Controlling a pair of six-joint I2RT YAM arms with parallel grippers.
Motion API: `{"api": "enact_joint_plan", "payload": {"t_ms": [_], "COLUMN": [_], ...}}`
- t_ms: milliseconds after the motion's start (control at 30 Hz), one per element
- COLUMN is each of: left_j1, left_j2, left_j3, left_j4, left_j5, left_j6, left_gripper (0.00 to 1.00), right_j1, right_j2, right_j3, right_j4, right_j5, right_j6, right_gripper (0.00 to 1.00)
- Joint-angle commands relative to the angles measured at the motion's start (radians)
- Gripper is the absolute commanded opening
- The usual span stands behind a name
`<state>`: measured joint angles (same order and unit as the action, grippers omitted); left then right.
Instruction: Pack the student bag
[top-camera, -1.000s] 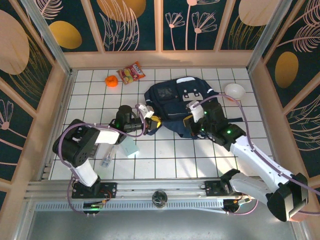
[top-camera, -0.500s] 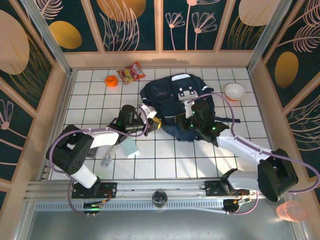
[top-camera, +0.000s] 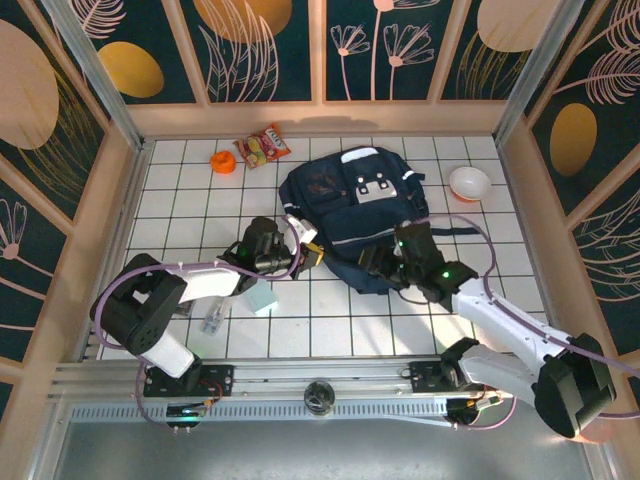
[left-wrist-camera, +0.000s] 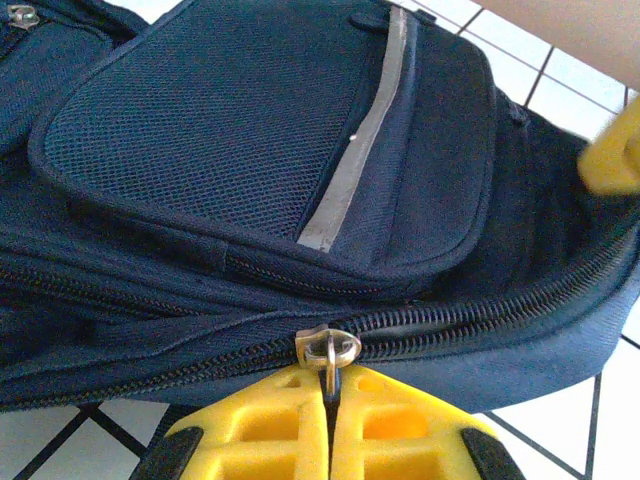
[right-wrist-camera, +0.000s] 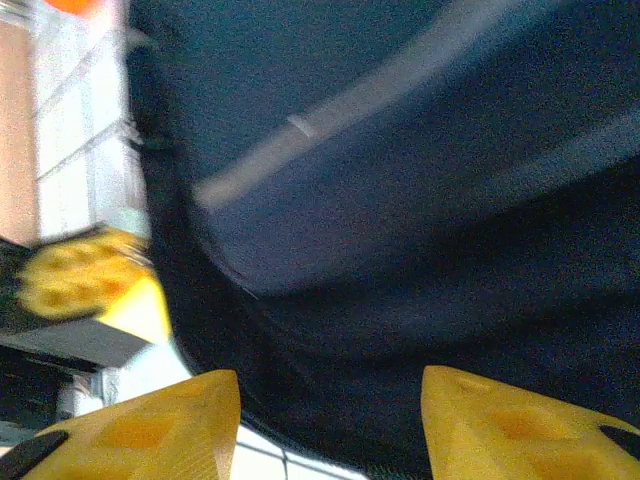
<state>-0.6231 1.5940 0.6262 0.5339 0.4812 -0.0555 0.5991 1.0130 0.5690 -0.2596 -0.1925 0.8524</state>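
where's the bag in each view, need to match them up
Top external: bag lies mid-table, toward the far side.
Left wrist: bag spans the frame above the left gripper, shut on its zipper pull.
Right wrist: blurred bag covers most of the frame, above the open right gripper.
Shared landmark: yellow left gripper at the bag's edge: centre-left from above, left side in right wrist.

My workspace floor (top-camera: 340, 320) is white tile with dark grid lines; wood-framed walls (top-camera: 270, 50) of dark panels with gold leaves rise left, far and right.
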Motion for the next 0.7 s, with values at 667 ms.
{"api": "enact_joint_plan", "payload": {"t_ms": [667], "left_j1": [-0.028], "left_j2": [0.039], "left_j3": [0.122], "left_j4": [-0.231], "left_j5": [0.362], "left_j6": [0.168], "left_gripper": [0.00], "right_j1": [0.049], "right_j2": [0.026], "right_j3": [-0.236], "right_j4": [0.461], "right_j5": [0.193], "right_j6": [0.395], "right_gripper": [0.29]}}
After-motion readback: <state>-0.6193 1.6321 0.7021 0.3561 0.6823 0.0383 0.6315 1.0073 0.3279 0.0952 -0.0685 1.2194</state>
